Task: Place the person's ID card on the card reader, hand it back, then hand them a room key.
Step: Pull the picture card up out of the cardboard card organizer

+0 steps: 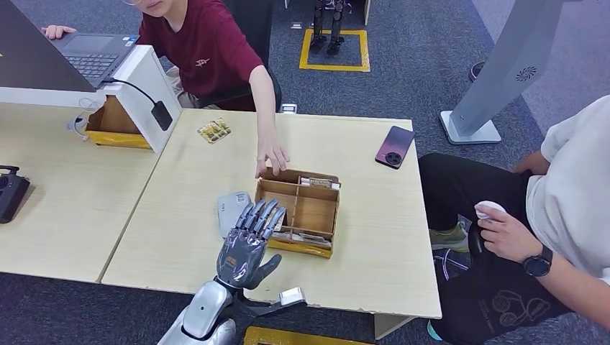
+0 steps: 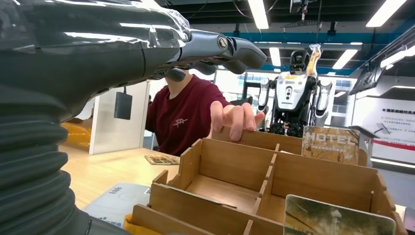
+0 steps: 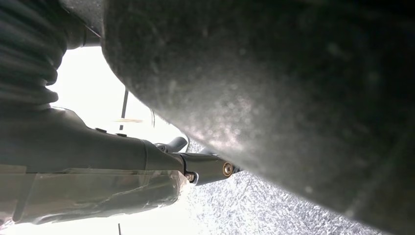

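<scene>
Wooden table (image 1: 180,237): card reader (image 1: 229,212) just beside open left robot hand (image 1: 248,244).

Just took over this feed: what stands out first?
The robot's silver left hand, fingers spread, hovers over the grey card reader beside the compartmented wooden box holding hotel key cards. A person in a maroon shirt rests a hand on the box's far rim.

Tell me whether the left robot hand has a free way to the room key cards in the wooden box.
Probably yes. The left robot hand hovers open at the wooden box, whose top is open. The person's hand rests on the far rim, apart from the near key cards.
</scene>
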{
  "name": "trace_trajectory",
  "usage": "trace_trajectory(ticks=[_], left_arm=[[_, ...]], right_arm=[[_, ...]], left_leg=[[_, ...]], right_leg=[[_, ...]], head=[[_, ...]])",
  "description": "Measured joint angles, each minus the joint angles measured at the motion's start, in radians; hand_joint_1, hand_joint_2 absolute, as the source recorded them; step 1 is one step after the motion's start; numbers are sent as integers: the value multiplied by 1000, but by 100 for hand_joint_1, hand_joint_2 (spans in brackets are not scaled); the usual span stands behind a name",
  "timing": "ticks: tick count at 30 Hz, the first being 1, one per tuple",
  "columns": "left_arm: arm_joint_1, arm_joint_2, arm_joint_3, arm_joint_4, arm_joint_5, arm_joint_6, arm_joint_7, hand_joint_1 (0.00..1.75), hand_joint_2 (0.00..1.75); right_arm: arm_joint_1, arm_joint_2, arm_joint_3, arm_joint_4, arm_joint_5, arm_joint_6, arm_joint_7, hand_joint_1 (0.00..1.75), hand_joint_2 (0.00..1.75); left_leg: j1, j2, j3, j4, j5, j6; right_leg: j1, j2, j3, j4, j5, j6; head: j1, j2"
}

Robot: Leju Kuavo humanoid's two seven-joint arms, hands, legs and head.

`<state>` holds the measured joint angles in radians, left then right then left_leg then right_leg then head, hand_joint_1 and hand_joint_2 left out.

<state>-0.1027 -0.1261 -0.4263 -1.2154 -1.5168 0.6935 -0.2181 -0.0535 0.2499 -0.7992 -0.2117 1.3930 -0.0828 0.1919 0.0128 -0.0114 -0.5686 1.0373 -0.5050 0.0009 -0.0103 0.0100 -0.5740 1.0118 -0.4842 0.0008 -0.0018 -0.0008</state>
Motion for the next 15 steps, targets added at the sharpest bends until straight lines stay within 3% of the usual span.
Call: trace_trajectory(ticks=[15], left_arm=[[-10, -34, 35, 11, 18, 0, -9, 0, 175]], right_arm=[[-1, 0, 0, -1, 9, 0, 0, 0, 175]], left_leg=[[0, 0, 0, 0, 0, 0]], right_leg=[[0, 0, 0, 0, 0, 0]], head=[[0, 0]])
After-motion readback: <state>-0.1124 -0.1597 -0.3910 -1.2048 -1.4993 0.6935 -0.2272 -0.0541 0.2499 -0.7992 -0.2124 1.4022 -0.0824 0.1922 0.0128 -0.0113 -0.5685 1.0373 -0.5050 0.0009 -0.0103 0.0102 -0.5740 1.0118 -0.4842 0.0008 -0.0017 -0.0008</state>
